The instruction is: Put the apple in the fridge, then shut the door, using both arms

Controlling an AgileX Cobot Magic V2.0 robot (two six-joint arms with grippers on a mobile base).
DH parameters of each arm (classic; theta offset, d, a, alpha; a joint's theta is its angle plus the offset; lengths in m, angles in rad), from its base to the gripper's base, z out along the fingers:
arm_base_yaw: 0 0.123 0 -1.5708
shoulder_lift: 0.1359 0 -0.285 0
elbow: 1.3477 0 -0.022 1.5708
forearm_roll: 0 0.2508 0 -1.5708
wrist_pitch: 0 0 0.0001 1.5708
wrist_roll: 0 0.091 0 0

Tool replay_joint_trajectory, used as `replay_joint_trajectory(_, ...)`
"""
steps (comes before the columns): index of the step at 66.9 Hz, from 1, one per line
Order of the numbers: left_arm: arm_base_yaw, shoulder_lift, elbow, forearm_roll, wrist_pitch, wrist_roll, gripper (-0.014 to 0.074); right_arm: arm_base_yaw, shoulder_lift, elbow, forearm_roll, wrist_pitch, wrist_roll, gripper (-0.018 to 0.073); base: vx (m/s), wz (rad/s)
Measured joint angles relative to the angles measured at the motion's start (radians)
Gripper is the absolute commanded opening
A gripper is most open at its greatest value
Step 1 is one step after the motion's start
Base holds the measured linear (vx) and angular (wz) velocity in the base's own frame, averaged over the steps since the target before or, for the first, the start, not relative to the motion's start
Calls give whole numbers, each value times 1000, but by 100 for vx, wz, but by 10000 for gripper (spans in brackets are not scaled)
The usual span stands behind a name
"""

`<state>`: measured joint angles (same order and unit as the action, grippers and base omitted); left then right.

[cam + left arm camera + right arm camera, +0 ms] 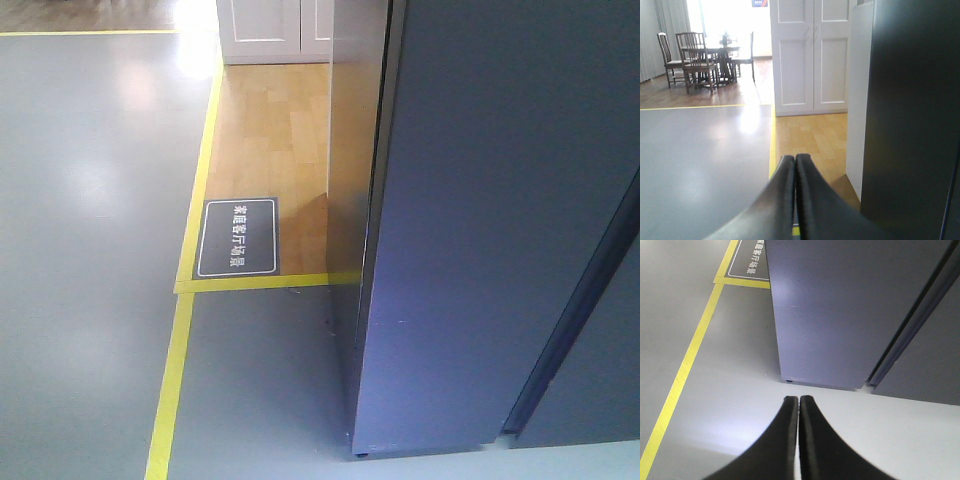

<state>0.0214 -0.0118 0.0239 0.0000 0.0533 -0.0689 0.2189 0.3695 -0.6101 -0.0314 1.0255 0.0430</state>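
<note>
The dark grey-blue fridge (500, 200) fills the right of the front view. Its front shows two panels split by a dark slanting seam (570, 330), and no white interior shows. I take the wide left panel to be the door (840, 310). In the left wrist view the fridge (912, 110) is a dark mass at the right. The apple is out of view everywhere. My left gripper (795, 159) is shut with nothing in it, out over the floor left of the fridge. My right gripper (799, 400) is shut and empty too, held up well above the floor and pointing down toward the fridge's bottom corner.
Yellow tape lines (172, 370) cross the grey floor and frame a wooden floor patch (270, 130) bearing a dark sign plate (237, 237). A white panelled cabinet (810, 55) stands behind the fridge. A dining table with chairs (700, 57) is far back left.
</note>
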Motion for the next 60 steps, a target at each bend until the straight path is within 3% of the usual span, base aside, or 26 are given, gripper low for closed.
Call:
replay_joint_trajectory(16,0,0,0,-13,-72,9,-6,0,0,0,-1,0,0,-3,0,0)
replay_joint_trajectory(60,0,0,0,-15,-48,10,-6,0,0,0,-1,0,0,-3,0,0)
